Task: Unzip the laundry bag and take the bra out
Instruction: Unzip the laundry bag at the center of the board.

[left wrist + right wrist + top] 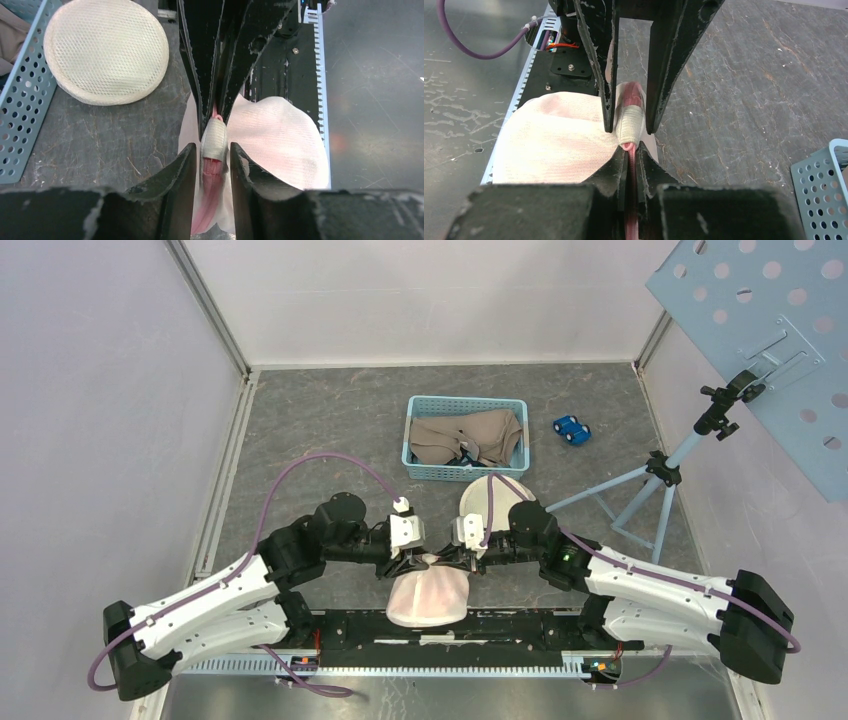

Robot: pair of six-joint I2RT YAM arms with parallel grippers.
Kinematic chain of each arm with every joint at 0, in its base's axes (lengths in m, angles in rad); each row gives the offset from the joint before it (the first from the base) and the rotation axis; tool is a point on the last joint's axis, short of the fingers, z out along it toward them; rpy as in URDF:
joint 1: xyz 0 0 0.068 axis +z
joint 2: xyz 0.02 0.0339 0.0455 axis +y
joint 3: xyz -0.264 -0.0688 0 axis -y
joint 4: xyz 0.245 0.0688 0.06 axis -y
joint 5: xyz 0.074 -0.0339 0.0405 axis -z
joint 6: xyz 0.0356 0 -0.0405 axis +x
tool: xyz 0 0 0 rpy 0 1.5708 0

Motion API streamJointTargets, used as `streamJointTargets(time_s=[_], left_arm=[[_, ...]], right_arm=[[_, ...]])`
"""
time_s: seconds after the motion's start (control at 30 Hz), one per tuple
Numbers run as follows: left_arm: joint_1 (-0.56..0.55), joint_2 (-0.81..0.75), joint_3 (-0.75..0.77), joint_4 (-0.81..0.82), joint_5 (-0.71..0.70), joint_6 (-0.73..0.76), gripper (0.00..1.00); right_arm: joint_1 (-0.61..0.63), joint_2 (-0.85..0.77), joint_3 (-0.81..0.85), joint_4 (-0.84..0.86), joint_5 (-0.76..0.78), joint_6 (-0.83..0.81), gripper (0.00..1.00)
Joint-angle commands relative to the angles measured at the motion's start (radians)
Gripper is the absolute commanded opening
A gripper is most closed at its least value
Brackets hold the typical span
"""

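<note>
**Top view.** Both arms meet at the near edge of the counter (320, 420), over the laundry bag (428, 605). The bag is a pale pink-white mesh pouch held up in the air between the arm bases. The left pincer (412, 562) and the right pincer (452, 558) both reach its far edge. Beyond it you have a white mesh disc (482, 502), a blue basket (440, 473) holding beige cloth, and a toy car (571, 429). The bag looks closed and full, so you probably have most of the unzipping and all of the bra's removal left to do. The bra itself cannot be made out. A pink tint showing through the mesh suggests it is inside.

**Left wrist view.** The left pincer (212, 150) has its fingers parted on either side of a white fabric tab (215, 140) at the bag's edge. A thin gap shows on each side, so it seems to grip nothing. The pink zip seam (210, 185) runs from under the tab towards the camera. The right pincer (215, 119) comes in from the top, closed on that seam just past the tab.

**Right wrist view.** The right pincer (630, 152) is clamped on the pink zip seam (631, 95), right against the tab (630, 120). The left pincer's fingers (596, 75) straddle the tab without pressing it. The bag (554, 125) spreads out to the left.
</note>
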Motion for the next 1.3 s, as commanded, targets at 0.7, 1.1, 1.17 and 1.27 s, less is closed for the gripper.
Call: streamJointTargets(time_s=[0.7, 1.1, 1.17, 1.27], left_arm=[[-0.007, -0.021, 0.01, 0.133, 0.024, -0.096, 0.02], [-0.007, -0.091, 0.045, -0.017, -0.052, 0.073, 0.56], [-0.007, -0.082, 0.057, -0.041, -0.046, 0.091, 0.56], [-0.01, -0.069, 0.07, -0.059, -0.047, 0.116, 0.58]], right_arm=[[-0.008, -0.057, -0.015, 0.055, 0.032, 0.004, 0.36], [-0.022, -0.036, 0.001, 0.081, -0.042, 0.074, 0.0], [-0.027, -0.03, -0.001, 0.102, -0.056, 0.099, 0.0], [-0.031, -0.019, -0.002, 0.125, -0.069, 0.135, 0.0]])
